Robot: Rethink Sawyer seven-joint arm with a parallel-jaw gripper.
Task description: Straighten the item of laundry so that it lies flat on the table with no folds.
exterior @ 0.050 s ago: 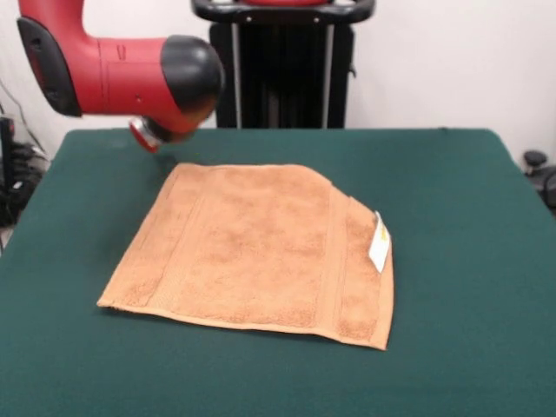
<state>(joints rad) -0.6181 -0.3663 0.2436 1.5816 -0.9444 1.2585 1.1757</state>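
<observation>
Towel (261,252) was what I saw first on my feed: a tan-orange terry rectangle lying near the middle of the dark green table (469,217), slightly left of centre in the front view and turned a little askew to the table's edges. Woven border bands ran along its left and right ends. Most of it lay flat, but the far right corner was turned in, so that the far edge sloped down at a diagonal instead of meeting the right side squarely. A small white tag (380,241) with a touch of yellow stuck out at the right edge, just below that folded corner. The near edge looked slightly thick, and I could not tell whether it was doubled there.

From my seat I could see the red and black arm (122,74) entering from the upper left, its rounded black end hanging above the table's far left part, beside the towel's far left corner and apart from the cloth. A red and silver piece showed underneath it. I could not tell how the jaws stood.
</observation>
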